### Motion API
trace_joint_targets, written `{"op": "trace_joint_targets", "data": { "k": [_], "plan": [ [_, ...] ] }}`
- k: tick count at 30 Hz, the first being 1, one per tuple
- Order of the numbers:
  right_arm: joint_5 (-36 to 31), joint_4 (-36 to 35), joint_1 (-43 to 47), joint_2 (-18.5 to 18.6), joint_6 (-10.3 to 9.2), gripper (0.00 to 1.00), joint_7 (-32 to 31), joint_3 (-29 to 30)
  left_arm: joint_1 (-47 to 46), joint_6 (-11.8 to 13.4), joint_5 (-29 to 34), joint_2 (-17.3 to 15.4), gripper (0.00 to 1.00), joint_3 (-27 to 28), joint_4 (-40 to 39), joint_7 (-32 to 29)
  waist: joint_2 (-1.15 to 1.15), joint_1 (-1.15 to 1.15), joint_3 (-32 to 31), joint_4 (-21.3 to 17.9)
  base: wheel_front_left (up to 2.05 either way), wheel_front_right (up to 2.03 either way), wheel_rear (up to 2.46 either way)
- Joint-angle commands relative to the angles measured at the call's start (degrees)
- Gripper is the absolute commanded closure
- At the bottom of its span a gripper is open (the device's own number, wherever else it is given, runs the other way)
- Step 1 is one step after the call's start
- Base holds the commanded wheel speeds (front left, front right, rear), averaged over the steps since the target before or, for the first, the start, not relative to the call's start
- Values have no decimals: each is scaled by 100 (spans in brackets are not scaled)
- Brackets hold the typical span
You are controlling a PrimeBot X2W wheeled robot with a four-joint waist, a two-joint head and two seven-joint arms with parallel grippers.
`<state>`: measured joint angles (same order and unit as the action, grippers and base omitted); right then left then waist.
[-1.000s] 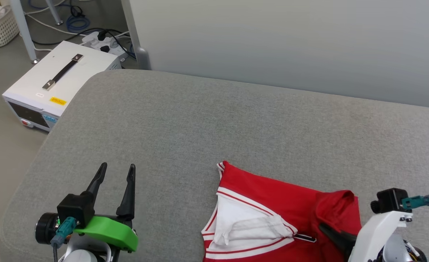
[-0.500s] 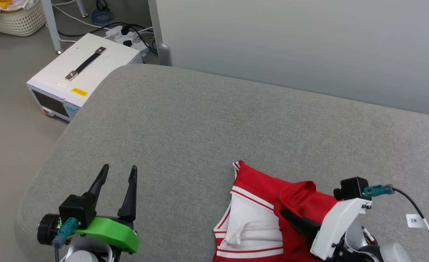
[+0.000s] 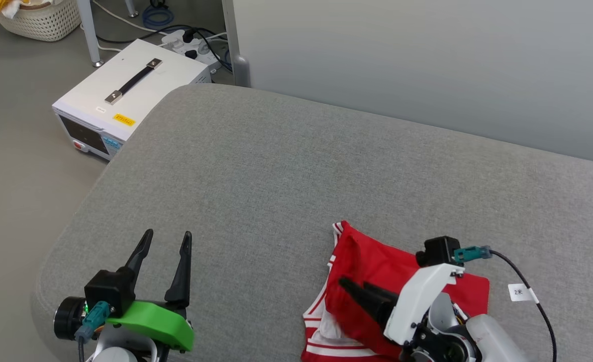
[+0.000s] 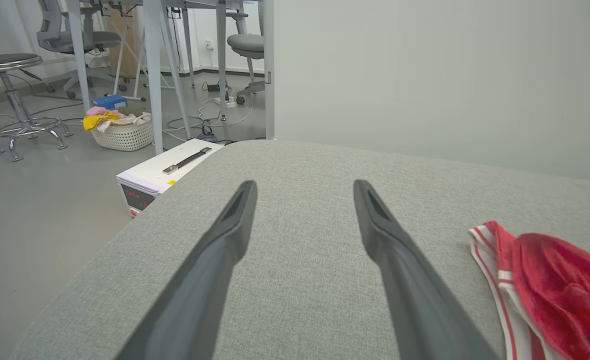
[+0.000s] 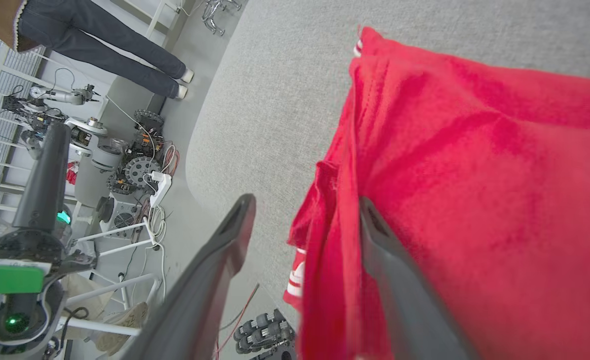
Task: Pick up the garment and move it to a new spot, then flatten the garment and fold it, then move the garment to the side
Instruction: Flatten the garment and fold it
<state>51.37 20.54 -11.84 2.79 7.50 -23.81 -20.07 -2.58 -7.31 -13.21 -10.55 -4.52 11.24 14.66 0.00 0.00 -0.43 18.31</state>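
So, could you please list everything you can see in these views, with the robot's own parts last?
garment: one, red with white striped trim, bunched at the near right of the cushion.
cushion: one, grey, under the garment.
instrument box: one, white with a black handle, on the floor by the cushion's far left corner.
basket: one, cream, holding clothes, on the floor beyond the box.
power strip: one, white, behind the box.
stool: one, dark seat, far left.
person: one, dark trousers, legs only.
left gripper: dark, open, over bare cushion.
right gripper: dark, open, at the garment.
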Motion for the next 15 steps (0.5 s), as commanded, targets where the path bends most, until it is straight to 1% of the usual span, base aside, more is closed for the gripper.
{"op": "trace_joint_targets", "data": {
  "k": [1, 4, 7, 9, 12, 15],
  "plan": [
    [184, 23, -128, 10, -1, 0, 66, -132, 51, -17, -50, 4, 0, 21, 17, 34, 0, 0, -22, -17, 0, 0, 0],
    [601, 26, -240, 10, -1, 0, 173, -392, 48, -17, -43, 15, 0, 11, 3, 34, 0, 0, -67, -65, 0, 0, 0],
    [644, 59, -397, 10, -1, 0, 304, -432, 62, -17, -45, 28, 0, 14, -35, 34, 0, 0, -104, -133, 0, 0, 0],
    [373, 62, -522, 10, -1, 0, 378, -358, 82, -17, -55, 36, 0, 14, -65, 34, 0, 0, -121, -195, 0, 0, 0],
    [-463, -46, -666, 37, -1, 0, 475, -43, 105, -17, -101, 59, 0, 21, -132, 34, 0, 0, -123, -317, 0, 0, 0],
    [-1295, -356, -687, 344, -1, 0, 586, 214, 112, -17, -168, 82, 0, 25, -191, 34, 0, 0, -118, -429, 0, 0, 0]
  ]
}}
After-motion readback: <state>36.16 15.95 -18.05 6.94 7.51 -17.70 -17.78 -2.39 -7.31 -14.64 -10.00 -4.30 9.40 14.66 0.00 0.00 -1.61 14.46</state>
